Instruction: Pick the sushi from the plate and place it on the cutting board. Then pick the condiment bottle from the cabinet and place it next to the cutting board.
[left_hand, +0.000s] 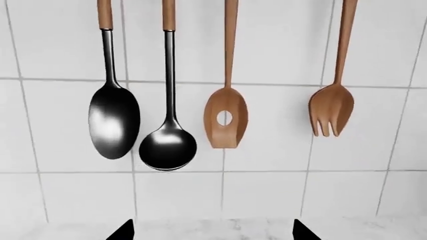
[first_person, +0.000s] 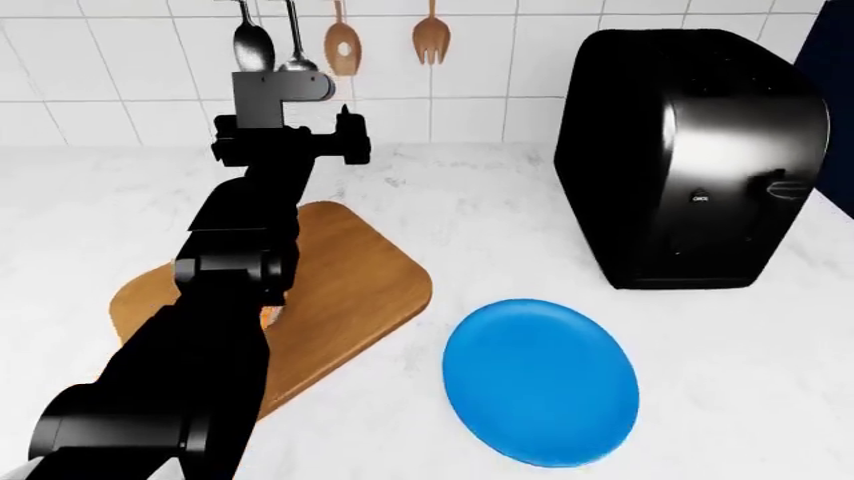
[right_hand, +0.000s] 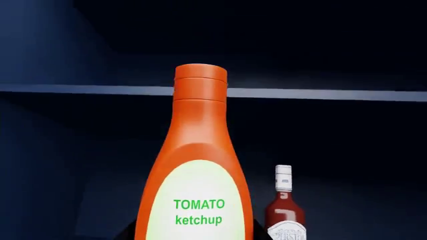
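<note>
Two bottles (right_hand: 195, 165) (right_hand: 284, 205) inside dark cabinet (right_hand: 347, 140)

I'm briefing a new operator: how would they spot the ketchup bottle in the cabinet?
Look inside the dark blue cabinet, below its shelf. The tall orange-red plastic squeeze bottle stands upright in front; unlike the small red glass bottle beside it, it carries a white label reading "TOMATO ketchup" in green.

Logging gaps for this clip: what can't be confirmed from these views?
- Sushi: head view, only an orange sliver beside the left arm; placement on the cutting board unclear.
- Right gripper: absent in head view; jaws around the condiment bottle cut off in right wrist view.
- Small bottle: label unreadable.
</note>
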